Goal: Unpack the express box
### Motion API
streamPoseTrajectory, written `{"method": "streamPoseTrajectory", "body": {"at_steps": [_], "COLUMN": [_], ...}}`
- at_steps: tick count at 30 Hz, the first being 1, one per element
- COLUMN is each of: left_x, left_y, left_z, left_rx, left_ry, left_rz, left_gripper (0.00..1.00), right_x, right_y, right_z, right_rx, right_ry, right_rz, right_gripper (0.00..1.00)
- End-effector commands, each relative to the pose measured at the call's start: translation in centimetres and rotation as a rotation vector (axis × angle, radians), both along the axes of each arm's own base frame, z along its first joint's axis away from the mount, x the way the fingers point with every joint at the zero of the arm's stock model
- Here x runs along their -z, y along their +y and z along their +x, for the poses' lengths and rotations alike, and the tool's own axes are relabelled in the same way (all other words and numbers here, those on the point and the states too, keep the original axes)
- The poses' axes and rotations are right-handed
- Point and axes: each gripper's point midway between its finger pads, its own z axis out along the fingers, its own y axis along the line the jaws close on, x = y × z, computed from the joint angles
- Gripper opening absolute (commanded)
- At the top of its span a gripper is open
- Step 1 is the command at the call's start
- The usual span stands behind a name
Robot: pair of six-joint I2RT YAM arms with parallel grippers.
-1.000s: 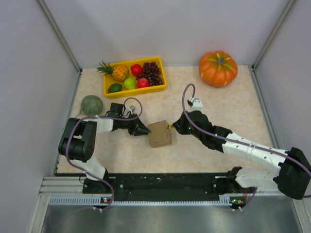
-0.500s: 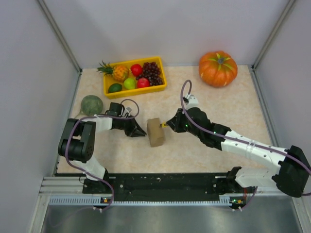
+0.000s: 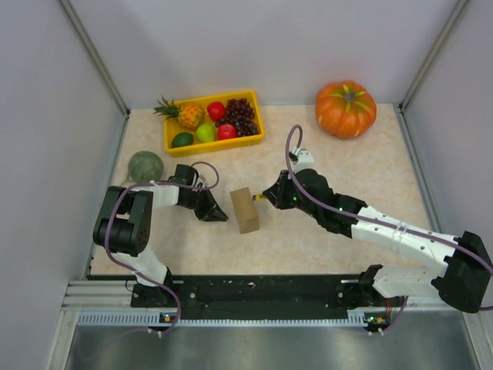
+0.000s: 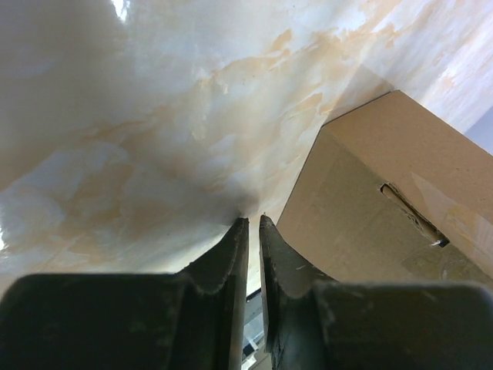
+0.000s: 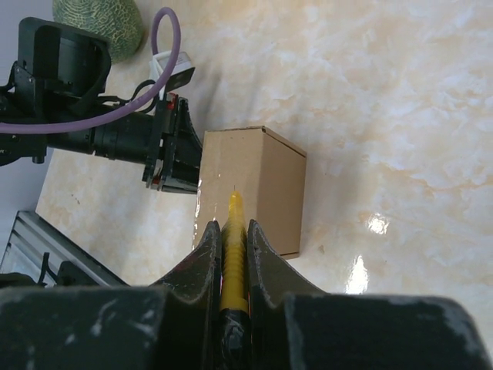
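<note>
The express box (image 3: 245, 210), small and brown, stands tipped up on one side in the middle of the table. My left gripper (image 3: 221, 216) is shut and empty, low on the table just left of the box. In the left wrist view the box (image 4: 385, 193) fills the right side, a slot in its face, beside my shut left gripper (image 4: 252, 223). My right gripper (image 3: 267, 196) is shut on a yellow pointed tool (image 5: 233, 223), whose tip is at the box's right upper edge (image 5: 254, 177). My right gripper (image 5: 231, 227) points at the box, with the left arm beyond it.
A yellow fruit tray (image 3: 216, 145) with several fruits stands at the back left. An orange pumpkin (image 3: 345, 108) sits at the back right. A green melon (image 3: 145, 166) lies behind the left arm and also shows in the right wrist view (image 5: 100, 23).
The box has tipped from lying flat onto its side and shifted a little left. My right gripper has followed it left with the yellow tool. My left gripper has drawn back slightly.
</note>
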Motion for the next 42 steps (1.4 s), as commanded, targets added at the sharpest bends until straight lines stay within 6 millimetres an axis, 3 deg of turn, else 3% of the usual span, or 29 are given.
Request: {"method": "streamPoseTrajectory", "body": {"at_steps": [1,4,7,9,12,13,15,17,19,20,22,29,37,42], "left_x": [0.1,-1.9,-4.9,-7.4,-9.9,-11.0,-11.4,-12.1,-12.7,-12.5,-12.8,-12.7,-12.9,-14.1], "left_y": [2.0,2.6,3.2,3.5,3.3,3.1,2.6,2.0,1.4,1.3,1.2,0.8,-0.1,-1.4], "left_z": [0.6,1.8,3.8,5.6,7.8,8.7,9.4,10.5,11.0,11.1,11.2,11.2,11.6,11.6], "left_rx": [-0.016,-0.028,-0.048,-0.065,-0.062,-0.064,-0.070,-0.084,-0.079,-0.077,-0.072,-0.063,-0.049,-0.011], "left_ry": [-0.048,-0.116,-0.212,-0.307,-0.400,-0.430,-0.435,-0.458,-0.469,-0.463,-0.470,-0.466,-0.466,-0.498], "left_rz": [0.135,0.179,0.220,0.240,0.240,0.230,0.202,0.167,0.132,0.131,0.128,0.099,0.051,-0.027], "left_gripper": [0.17,0.17,0.20,0.26,0.39,0.42,0.48,0.50,0.52,0.53,0.54,0.54,0.55,0.56], "right_x": [-4.7,-5.0,-4.5,-4.2,-2.5,-1.2,-1.1,1.0,1.7,3.2,3.8,6.3,6.7,7.5], "right_y": [-0.3,0.1,1.8,3.4,5.5,6.4,8.0,8.9,10.3,10.3,10.7,7.5,4.9,1.6], "right_z": [-0.3,-1.7,-4.0,-6.0,-7.4,-7.7,-8.1,-7.6,-7.8,-6.9,-6.7,-5.1,-4.7,-4.1], "right_rx": [-0.004,-0.087,-0.219,-0.301,-0.332,-0.339,-0.328,-0.283,-0.270,-0.209,-0.182,-0.017,0.083,0.169], "right_ry": [-0.092,-0.126,-0.178,-0.222,-0.253,-0.255,-0.309,-0.333,-0.365,-0.374,-0.380,-0.359,-0.334,-0.274], "right_rz": [0.064,0.050,0.003,-0.041,-0.103,-0.130,-0.133,-0.198,-0.211,-0.268,-0.282,-0.385,-0.416,-0.415], "right_gripper": [0.00,0.00,0.00,0.00,0.00,0.00,0.00,0.00,0.00,0.00,0.00,0.00,0.00,0.00]}}
